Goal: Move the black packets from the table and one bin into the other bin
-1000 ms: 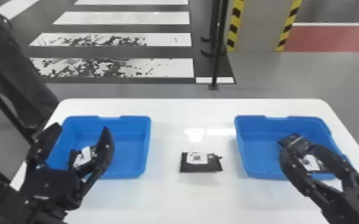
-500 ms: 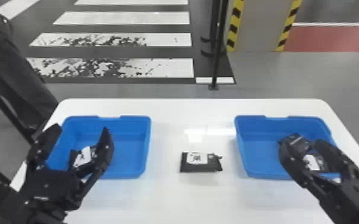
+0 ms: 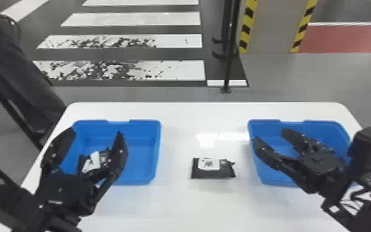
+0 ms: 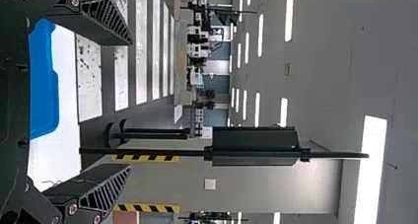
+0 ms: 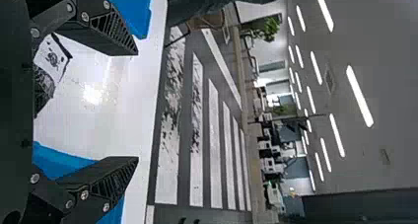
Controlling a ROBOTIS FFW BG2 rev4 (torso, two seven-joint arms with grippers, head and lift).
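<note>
So the right gripper (image 3: 270, 137) has its two fingers spread wide with nothing between them, up over the right bin (image 3: 265, 177), tips aimed forward and a bit left. From those tips, the loose black packet (image 3: 213, 172) is off to the left and slightly back toward the robot, lying flat on the table (image 3: 178, 203) between the bins. Its long axis runs side to side. Right arm's clearly nearer, so I'd guess it's the one to go: swing left, come back a touch, drop down, and probably twist the wrist if it wants the narrow way across. Left gripper (image 3: 96, 132) is farther from it, fingers also spread, over the left bin (image 3: 144, 182).
</note>
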